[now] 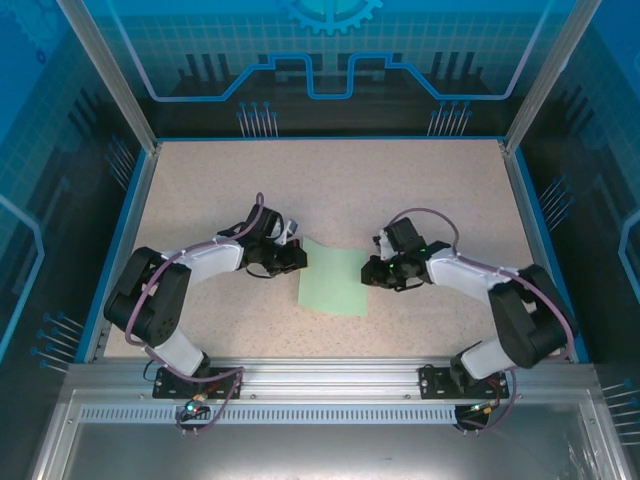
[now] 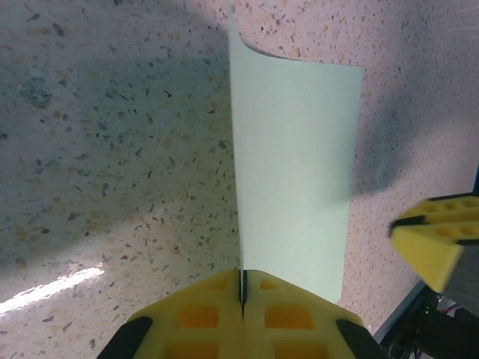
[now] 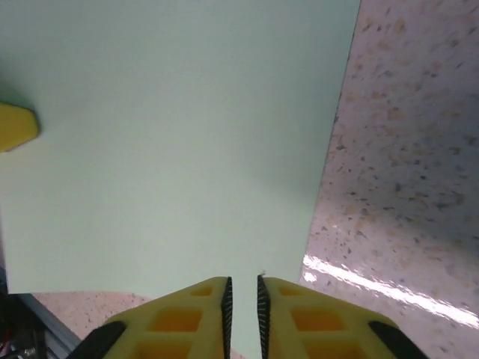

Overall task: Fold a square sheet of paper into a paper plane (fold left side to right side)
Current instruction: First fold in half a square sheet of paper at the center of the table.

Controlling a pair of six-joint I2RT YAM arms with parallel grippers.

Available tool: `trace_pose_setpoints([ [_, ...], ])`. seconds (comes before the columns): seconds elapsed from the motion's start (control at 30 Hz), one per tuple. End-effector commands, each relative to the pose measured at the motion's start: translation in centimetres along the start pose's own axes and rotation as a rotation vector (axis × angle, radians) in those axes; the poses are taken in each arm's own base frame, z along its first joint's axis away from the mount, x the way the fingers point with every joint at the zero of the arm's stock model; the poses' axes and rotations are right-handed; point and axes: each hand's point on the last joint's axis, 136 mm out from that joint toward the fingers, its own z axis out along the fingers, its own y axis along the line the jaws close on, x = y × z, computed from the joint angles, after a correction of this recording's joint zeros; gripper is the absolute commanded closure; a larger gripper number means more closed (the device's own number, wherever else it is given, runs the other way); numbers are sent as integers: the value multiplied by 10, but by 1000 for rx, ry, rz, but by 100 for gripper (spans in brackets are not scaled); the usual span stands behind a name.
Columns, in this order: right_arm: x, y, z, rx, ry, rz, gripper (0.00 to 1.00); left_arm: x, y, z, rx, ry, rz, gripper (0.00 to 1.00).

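Sheet (image 1: 335,282) sits mid-desk (image 1: 200,180) between the two tools, its edges running near–far. The left tool (image 2: 242,288) is pressed together on the left edge, and that side stands up off the desk. The right tool (image 3: 243,283) is at the right edge, pads nearly together with a thin slit showing — can't tell if it grips the paper. My read: the fold goes left to right, so the left arm is the one to carry its edge across to the edge by the right tool.
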Motion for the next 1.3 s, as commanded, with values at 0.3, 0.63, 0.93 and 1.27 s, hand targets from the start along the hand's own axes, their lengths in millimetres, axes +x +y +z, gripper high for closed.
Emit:
trace_pose_setpoints([
  [0.3, 15, -27, 39, 145, 103, 39, 84, -8, -58, -15, 240, 16, -27, 72],
  [0.63, -10, 5, 14, -38, -44, -15, 68, -8, -88, 4, 336, 63, -37, 55],
  [0.93, -31, 27, -33, -152, -188, -44, 45, -11, -89, 26, 339, 80, -63, 63],
  [1.27, -37, 55, -37, -355, -208, -5, 40, -10, -85, 41, 308, 90, -80, 70],
])
